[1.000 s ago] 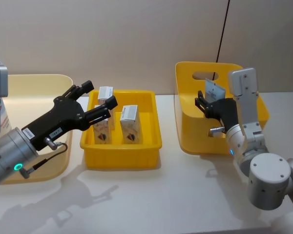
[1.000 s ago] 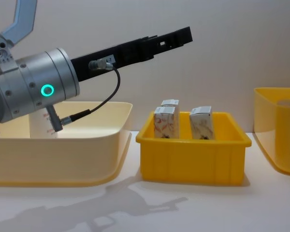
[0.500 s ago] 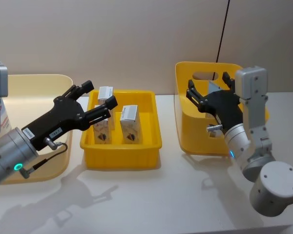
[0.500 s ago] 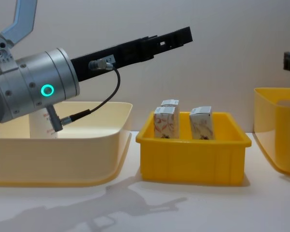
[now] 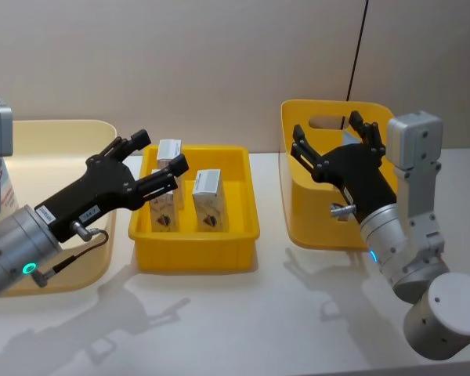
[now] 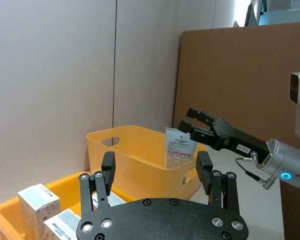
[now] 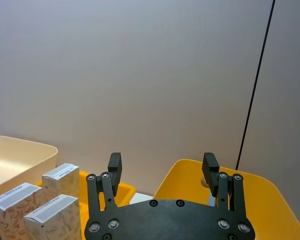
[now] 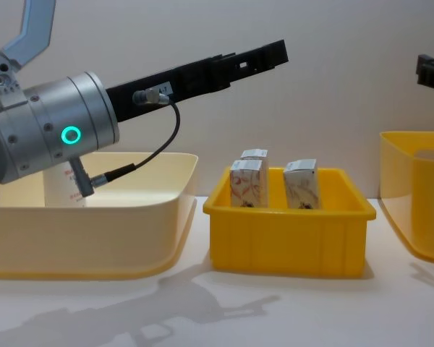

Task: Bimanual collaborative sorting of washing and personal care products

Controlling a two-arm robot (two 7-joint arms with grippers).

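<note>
Three white cartons with reddish swirls (image 5: 207, 200) (image 8: 301, 184) (image 7: 51, 200) stand upright in a low yellow tray (image 5: 196, 243). My left gripper (image 5: 160, 150) (image 6: 156, 167) hovers open and empty over the tray's left end, above the cartons. A pale packet (image 6: 179, 154) stands in the tall yellow bin (image 5: 301, 196) on the right. My right gripper (image 5: 329, 135) (image 7: 162, 162) (image 6: 190, 121) hangs open and empty above that bin's near-left side. Another pale packet (image 8: 61, 189) stands in the cream bin (image 5: 70, 133) on the left.
The three containers sit in a row on a white table (image 5: 243, 313), close to a plain wall. A black cable (image 5: 359, 47) runs down the wall behind the yellow bin. The table in front of the containers is bare.
My right gripper has let go of the packet in the yellow bin, opened wide and risen out of the bin. The left arm has not moved.
</note>
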